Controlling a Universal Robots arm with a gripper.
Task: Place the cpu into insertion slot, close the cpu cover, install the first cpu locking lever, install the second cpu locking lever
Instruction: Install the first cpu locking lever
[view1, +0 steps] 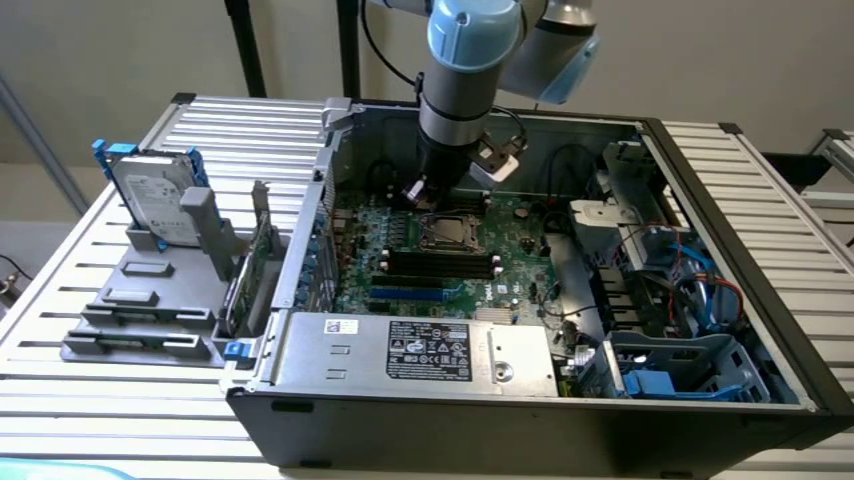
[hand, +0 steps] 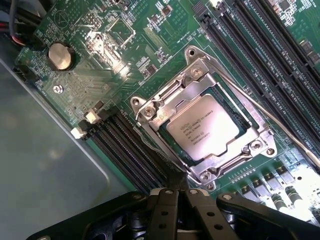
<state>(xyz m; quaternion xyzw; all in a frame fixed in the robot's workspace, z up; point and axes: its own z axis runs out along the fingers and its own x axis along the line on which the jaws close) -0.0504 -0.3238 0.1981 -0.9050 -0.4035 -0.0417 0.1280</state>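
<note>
cpu (hand: 209, 131): seated flat in the insertion slot (hand: 236, 111). Square, with a pale matte-silver face and fine print, its edges parallel to the slot's.

cpu cover (hand: 192, 92): down over the slot. It is a bright stamped-steel frame with a cut-out middle that leaves the chip's face bare. There are screw heads at its corners and hard glare on its folds.

Gripper (hand: 179, 194): black fingers pressed together with nothing between them, tips just beside the slot's nearest corner. A dark lever end lies there, but I cannot tell whether they touch. From the exterior view the gripper (view1: 427, 190) hangs just beside the slot.

Locking lever (hand: 270, 120): a thin polished wire rod along the side of the slot that faces the long black memory slots (hand: 260, 45). I cannot tell whether it is hooked.

Judgement: the work stands at the lever stage.
- Closed tips serve as a pusher, so bear on the rod's handle end and never on the cover or the chip.
- The wire looks springy and slick and may skate off the fingers, so the push should be slow and go down, then sideways under the catch.
- Keep off the small parts on the green board (hand: 100, 50) around the slot.
</note>
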